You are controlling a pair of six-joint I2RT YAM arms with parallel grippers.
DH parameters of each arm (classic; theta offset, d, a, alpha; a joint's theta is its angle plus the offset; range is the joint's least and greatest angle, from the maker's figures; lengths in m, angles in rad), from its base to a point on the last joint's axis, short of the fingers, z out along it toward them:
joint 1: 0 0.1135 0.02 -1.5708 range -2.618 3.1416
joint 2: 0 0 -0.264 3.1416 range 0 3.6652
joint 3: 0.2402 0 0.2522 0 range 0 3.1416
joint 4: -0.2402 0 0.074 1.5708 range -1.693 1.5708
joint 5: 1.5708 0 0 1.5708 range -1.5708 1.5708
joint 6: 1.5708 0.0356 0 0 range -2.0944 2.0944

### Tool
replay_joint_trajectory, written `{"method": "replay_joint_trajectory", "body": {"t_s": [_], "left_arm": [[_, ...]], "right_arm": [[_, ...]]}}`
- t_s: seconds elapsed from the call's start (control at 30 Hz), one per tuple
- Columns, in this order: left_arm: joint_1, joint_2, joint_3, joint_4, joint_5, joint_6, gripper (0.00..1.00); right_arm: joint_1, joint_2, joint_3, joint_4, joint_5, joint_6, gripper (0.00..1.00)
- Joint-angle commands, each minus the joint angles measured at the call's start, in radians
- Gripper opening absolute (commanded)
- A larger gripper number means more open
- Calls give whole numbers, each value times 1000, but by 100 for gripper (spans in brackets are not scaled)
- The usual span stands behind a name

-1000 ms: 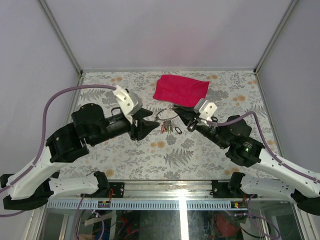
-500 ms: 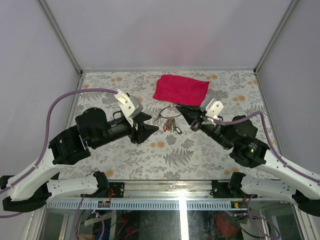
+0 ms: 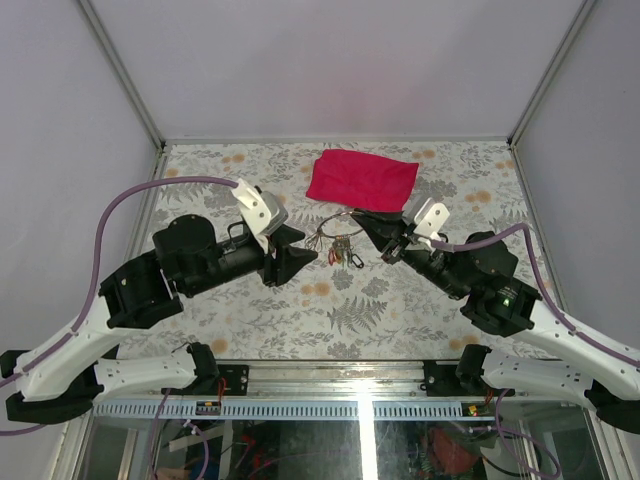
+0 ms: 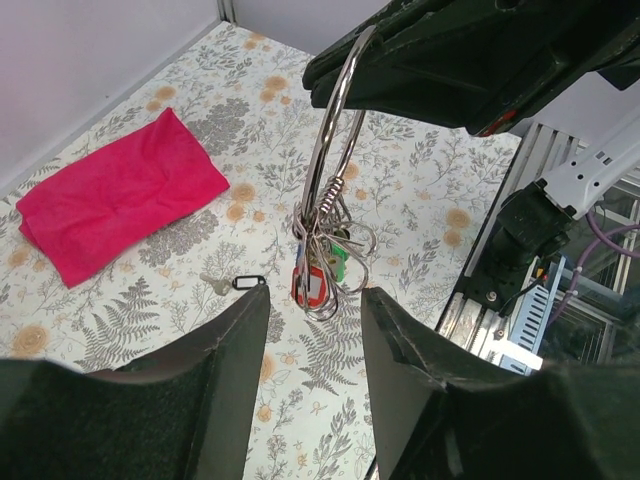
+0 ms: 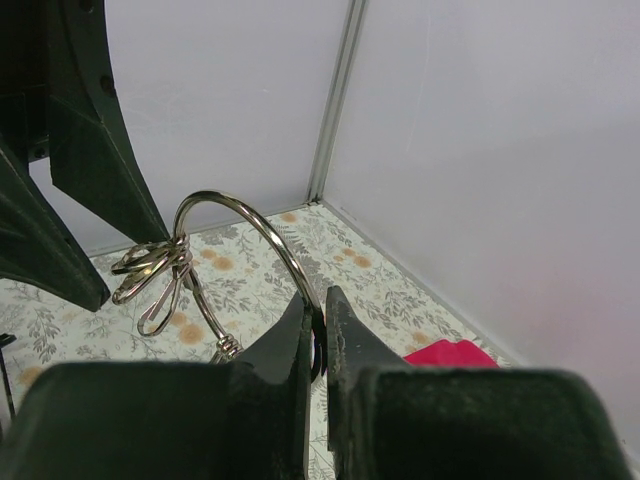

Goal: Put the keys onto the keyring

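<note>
Right fingers: pinching the keyring.
Left fingers: standing spread, facing the keys.
Keys: hanging bunched on the keyring's wire.

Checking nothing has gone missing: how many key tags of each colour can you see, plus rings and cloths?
red tag: 1
green tag: 1
black tag: 1, lying loose
keyring: 1
cloth: 1
Total: 5. Any further tags in the hanging bunch are hidden.
</note>
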Motion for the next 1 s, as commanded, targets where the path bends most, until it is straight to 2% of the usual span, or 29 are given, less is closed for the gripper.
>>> {"method": "replay_joint_trajectory", "body": {"t_s": [0.0, 0.67, 0.8, 0.97], "left_arm": [[2, -33, 4, 72, -19, 9, 43], [2, -12, 13, 100, -28, 42, 41], [2, -3, 16, 101, -24, 48, 36], [2, -7, 23, 101, -24, 52, 23]], "right_arm": [[2, -31, 38, 58, -5, 12, 0], [1, -21, 32, 77, -30, 37, 0], [1, -20, 32, 77, -31, 36, 0], [1, -20, 27, 79, -25, 33, 0]]}}
